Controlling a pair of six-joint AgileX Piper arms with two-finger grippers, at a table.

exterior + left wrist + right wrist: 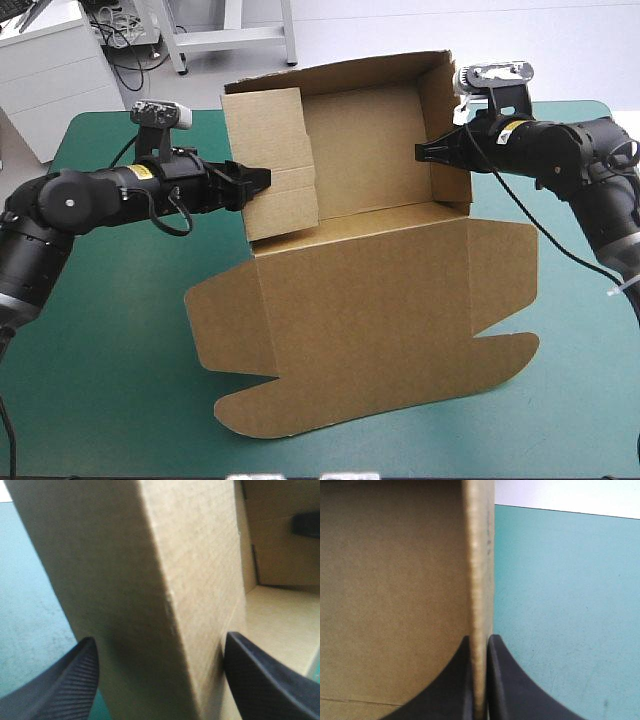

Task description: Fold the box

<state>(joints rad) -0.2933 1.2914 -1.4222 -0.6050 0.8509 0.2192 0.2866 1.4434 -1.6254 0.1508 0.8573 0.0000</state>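
The surface carries a smooth teal-green cover, and the box takes up most of its middle. The box is a cut sheet of matte brown board with a fine woven-looking grain and crisp score lines. Its largest part is the lid panel, which lies flat toward the near edge of the surface. This panel has a wavy cut along its front and a rounded ear flap sticking out at each side. Behind the lid, the back wall and the right wall stand upright and meet in a square corner. The left wall is a broad creased flap that leans inward over the tray floor, so it hides part of the floor and the left corner in the high view. The left gripper reaches in from the left side of the surface at the outer edge of that leaning flap. Its black, finely ribbed fingers are spread wide, and the thick folded corner of the wall rises between them, one finger outside the wall and one toward the tray. The right gripper comes in from the right and meets the upright right wall. Its fingers are pressed almost together, pinching the thin edge of that wall, with the box's inside on one side and the bare cover on the other.
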